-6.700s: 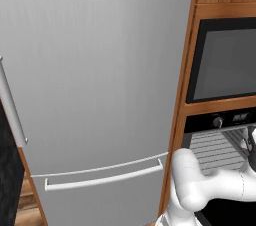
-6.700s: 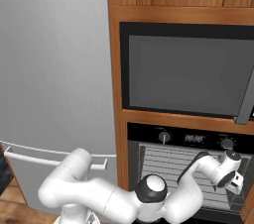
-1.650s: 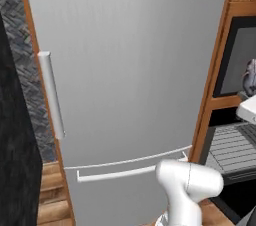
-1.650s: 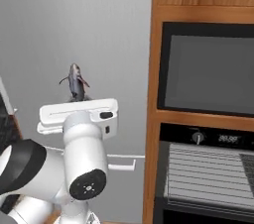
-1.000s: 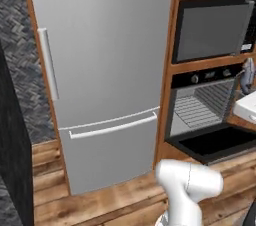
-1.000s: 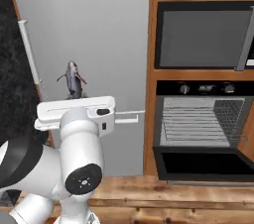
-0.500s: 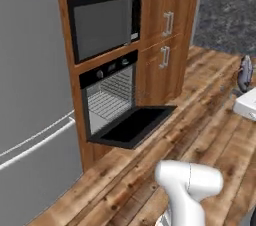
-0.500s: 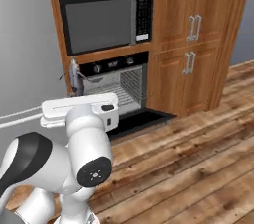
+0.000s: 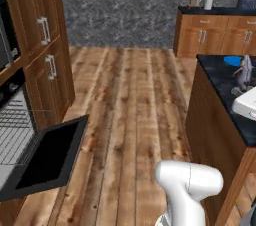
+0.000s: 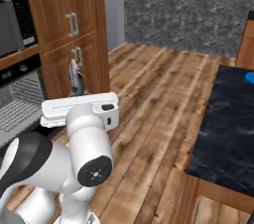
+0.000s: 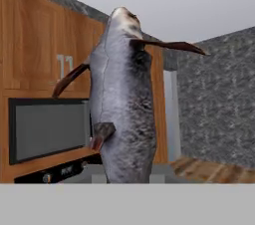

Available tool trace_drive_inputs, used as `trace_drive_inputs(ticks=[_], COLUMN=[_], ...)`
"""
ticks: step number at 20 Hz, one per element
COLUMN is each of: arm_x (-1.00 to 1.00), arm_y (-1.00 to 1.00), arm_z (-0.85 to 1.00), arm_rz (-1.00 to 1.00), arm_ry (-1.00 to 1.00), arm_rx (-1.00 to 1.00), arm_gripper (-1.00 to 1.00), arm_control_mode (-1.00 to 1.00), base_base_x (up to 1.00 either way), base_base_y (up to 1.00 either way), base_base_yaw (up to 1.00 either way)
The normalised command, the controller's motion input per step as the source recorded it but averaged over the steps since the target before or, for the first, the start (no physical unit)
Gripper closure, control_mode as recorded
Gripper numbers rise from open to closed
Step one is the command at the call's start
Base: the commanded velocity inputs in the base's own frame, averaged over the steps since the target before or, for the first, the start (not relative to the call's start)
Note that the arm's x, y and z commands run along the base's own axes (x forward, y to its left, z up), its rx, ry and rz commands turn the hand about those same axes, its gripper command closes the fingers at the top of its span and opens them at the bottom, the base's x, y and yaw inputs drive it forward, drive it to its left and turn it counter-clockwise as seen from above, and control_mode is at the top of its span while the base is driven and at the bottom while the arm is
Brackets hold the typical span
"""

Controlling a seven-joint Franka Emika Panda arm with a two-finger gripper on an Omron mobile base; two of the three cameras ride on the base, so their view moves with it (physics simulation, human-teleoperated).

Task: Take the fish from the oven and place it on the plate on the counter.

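My gripper [image 10: 77, 92] points upward and is shut on the fish [image 10: 75, 78], a slender grey fish standing tail-down above the white hand. In the left base view the fish [image 9: 245, 69] and gripper [image 9: 243, 83] hang at the right edge, over the black marbled counter [image 9: 220, 82]. The blue plate [image 9: 232, 60] lies on that counter just behind the fish; the plate [image 10: 249, 76] also shows at the right edge of the right base view. The oven [image 9: 15, 135] stands at the far left with its black door [image 9: 45, 162] folded down. Close up, the fish [image 11: 122, 109] hides the fingertips.
Tall wooden cabinets [image 9: 47, 60] flank the oven. A wooden floor [image 9: 130, 105] stretches between oven and counter [image 10: 225, 129]. A separate run of wooden drawers [image 9: 215, 37] with small items on top stands at the back right. A dark glass-fronted appliance [image 11: 47, 127] sits above the oven.
The whole scene has swung: the oven has slid to the left and the counter with the plate has come in at the right, so the base has moved. The fish stays in the gripper.
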Motion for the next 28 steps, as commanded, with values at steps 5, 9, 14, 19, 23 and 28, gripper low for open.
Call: trace_drive_inputs(ticks=[5, 9, 14, 19, 23, 28], arm_x=[0.0, 0.0, 0.0, 0.0, 0.0, 0.0], arm_y=[0.0, 0.0, 0.0, 0.0, 0.0, 0.0], arm_z=[0.0, 0.0, 0.0, 0.0, 0.0, 0.0], arm_rz=[0.0, 0.0, 0.0, 0.0, 0.0, 0.0], arm_ry=[0.0, 0.0, 0.0, 0.0, 0.0, 0.0], arm_rx=[0.0, 0.0, 0.0, 0.0, 0.0, 0.0], arm_gripper=[1.0, 1.0, 1.0, 1.0, 1.0, 1.0], arm_control_mode=[1.0, 1.0, 1.0, 1.0, 1.0, 1.0], base_base_x=[0.08, 0.47, 0.49, 0.77, 0.88, 0.93], base_base_y=[0.66, 0.49, 0.45, 0.91, 0.52, 0.87], base_base_yaw=[-0.78, -0.71, -0.52, -0.52, -0.44, -0.41])
